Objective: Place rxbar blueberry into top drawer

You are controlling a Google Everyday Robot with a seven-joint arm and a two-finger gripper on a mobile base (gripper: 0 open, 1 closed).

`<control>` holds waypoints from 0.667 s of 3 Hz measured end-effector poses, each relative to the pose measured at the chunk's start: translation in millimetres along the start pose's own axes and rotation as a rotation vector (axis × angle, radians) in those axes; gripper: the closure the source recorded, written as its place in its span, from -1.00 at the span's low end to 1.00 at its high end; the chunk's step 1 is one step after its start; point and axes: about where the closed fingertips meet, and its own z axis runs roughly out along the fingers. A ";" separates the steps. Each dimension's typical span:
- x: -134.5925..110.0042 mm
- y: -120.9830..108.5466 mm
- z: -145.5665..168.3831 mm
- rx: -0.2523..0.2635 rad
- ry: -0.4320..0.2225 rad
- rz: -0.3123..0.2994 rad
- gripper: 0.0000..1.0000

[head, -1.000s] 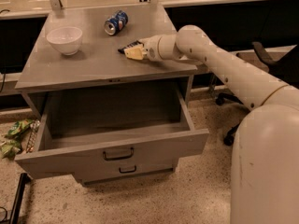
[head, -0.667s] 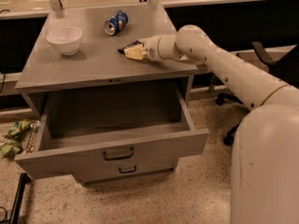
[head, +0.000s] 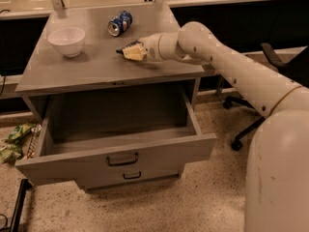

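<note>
rxbar blueberry (head: 122, 48) on the cabinet top (head: 87, 67) at the gripper (head: 129, 52), grip not discernible, above the open top drawer (head: 159, 150)

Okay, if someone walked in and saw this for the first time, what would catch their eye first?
The big white robot arm reaches in from the right, its gripper low on the grey cabinet top at the dark rxbar blueberry. Below it, the top drawer stands wide open. A white bowl sits at the top's left, with a blue soda can on its side behind the gripper.
</note>
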 end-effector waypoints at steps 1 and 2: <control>-35.6 12.4 -1.6 0.009 -0.065 -0.032 1.00; -54.8 37.5 -18.0 0.026 -0.073 -0.041 1.00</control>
